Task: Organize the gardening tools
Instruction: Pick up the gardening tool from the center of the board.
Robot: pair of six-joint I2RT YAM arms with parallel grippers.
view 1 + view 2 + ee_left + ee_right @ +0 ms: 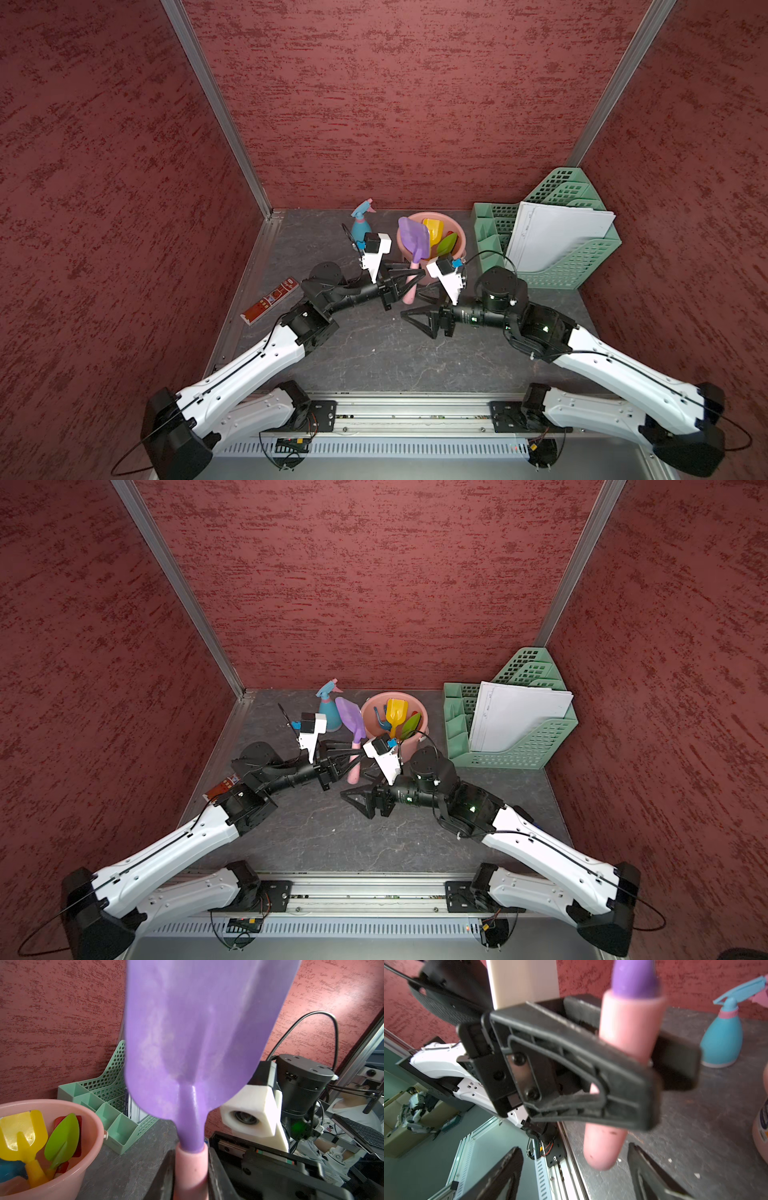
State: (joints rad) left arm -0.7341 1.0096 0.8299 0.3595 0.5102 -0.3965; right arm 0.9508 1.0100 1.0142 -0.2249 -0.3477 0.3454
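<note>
My left gripper (pixel 414 275) is clamped on the pink handle of the purple plastic scoop (pixel 413 239), gripping it about halfway along, so the handle's rounded end hangs free below the jaws. The scoop stands nearly upright with its broad blade on top. In both top views the blade leans over the left rim of the round pink plastic bucket (pixel 432 214). My right gripper (pixel 415 305) sits just to the right and nearer side of that handle end, its two black fingers (pixel 654 1178) spread wide with that end between them. Inside the bucket I see the yellow toy shovel (pixel 22 1132), the leaf-shaped green trowel (pixel 62 1136), a red blade (pixel 78 1138) tucked behind the trowel, and the blue claw (pixel 380 719). The blue spray bottle with the pink trigger (pixel 360 226) stands upright on the dark grey marbled table (pixel 374 353), just left of the bucket near the far wall. To the right of the bucket stands the mint-green mesh file rack (pixel 582 266) with white sheets in it. The flat red printed strip (pixel 270 301) lies by the table's left edge, well apart from the tools.
</note>
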